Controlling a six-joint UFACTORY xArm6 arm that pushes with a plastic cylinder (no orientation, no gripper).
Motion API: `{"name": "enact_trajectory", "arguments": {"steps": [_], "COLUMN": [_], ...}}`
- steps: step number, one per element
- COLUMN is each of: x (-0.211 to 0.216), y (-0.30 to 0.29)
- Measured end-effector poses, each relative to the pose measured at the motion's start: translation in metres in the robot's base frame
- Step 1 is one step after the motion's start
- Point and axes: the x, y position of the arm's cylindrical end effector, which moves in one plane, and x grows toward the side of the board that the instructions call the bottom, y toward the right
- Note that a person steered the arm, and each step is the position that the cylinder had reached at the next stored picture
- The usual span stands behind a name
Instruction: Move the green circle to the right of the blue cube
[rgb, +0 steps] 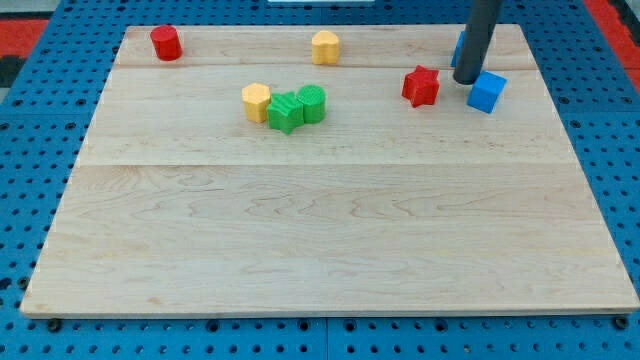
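The green circle (313, 103) lies left of the board's middle, near the view's top, touching a green star-shaped block (285, 112) on its left. The blue cube (486, 91) sits at the upper right. My tip (465, 79) rests on the board just left of the blue cube, close to its upper left corner, far to the right of the green circle. A second blue block (458, 48) is mostly hidden behind the rod.
A yellow hexagon block (256, 102) touches the green star's left. A red star (421, 86) lies left of my tip. A yellow block (325, 47) and a red cylinder (165, 43) sit near the top edge of the wooden board (320, 250).
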Motion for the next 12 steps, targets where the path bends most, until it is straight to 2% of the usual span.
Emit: {"name": "enact_trajectory", "arguments": {"steps": [1, 2, 3, 4, 5, 6, 8, 9, 10, 11, 12], "x": [-0.019, -0.017, 0.015, 0.045, 0.056, 0.019, 0.021, 0.057, 0.064, 0.038, 0.024], "y": [0.02, 0.058, 0.044, -0.011, -0.066, -0.101, -0.217, -0.266, -0.329, -0.319, -0.351]}}
